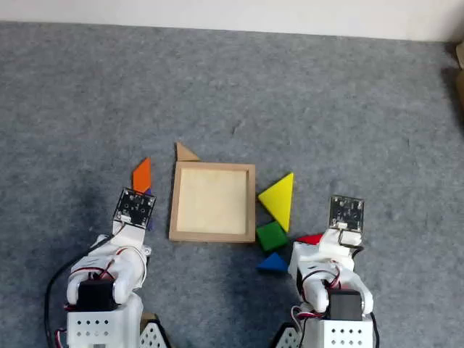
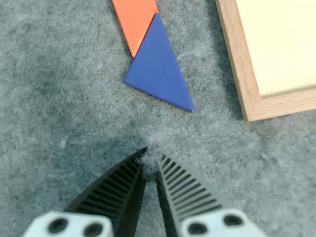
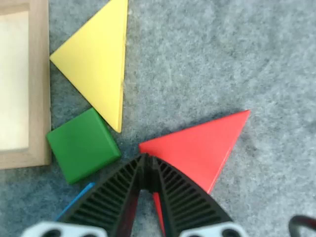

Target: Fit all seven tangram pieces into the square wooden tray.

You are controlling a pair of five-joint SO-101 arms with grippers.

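The square wooden tray [image 1: 174, 204] lies mid-table with its floor bare. Left of it lie an orange parallelogram [image 2: 134, 19] and a dark blue triangle [image 2: 160, 71], touching along a side. My left gripper [image 2: 150, 157] is shut on nothing, low over the carpet a little short of the blue triangle. Right of the tray are a yellow triangle [image 3: 96, 61], a green square [image 3: 83, 144] and a red triangle [image 3: 202, 145]. My right gripper [image 3: 147, 160] is shut, its tips over the red triangle's left corner. A light blue triangle [image 1: 272, 262] lies nearer the arms. A tan triangle [image 1: 186, 152] lies by the tray's far left corner.
Grey carpet covers the table, with open room beyond the tray and at both far sides. The tray's corner [image 2: 247, 94] lies close beside the dark blue triangle. A brown object [image 1: 460, 58] shows at the right edge.
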